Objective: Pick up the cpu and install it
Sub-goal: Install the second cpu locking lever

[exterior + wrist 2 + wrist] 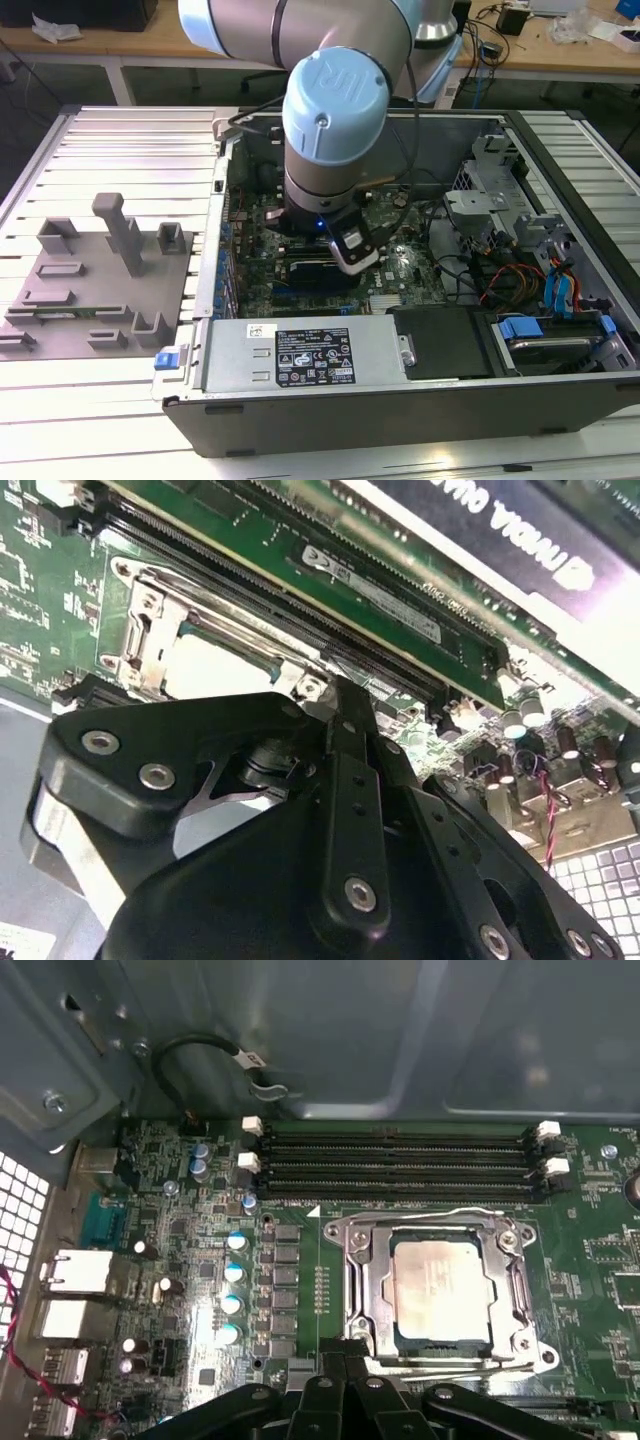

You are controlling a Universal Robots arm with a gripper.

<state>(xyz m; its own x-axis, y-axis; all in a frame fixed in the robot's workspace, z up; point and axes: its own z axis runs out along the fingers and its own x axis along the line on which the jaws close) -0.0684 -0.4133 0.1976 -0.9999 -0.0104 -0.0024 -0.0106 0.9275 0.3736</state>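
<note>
The cpu (441,1288) already lies flat inside the metal socket (365,1270) on the green board (180,1250), just in front of the gripper (345,1365), so it looks put in place. The gripper holds nothing, and it is pressed together. Beyond the socket run the long black memory slots (400,1165), and the tall grey case wall (330,1030) stands behind them, leaving little room.

Pale silver cpu (441,1287) amid green motherboard (300,1210), black memory slots (395,1160).
</note>
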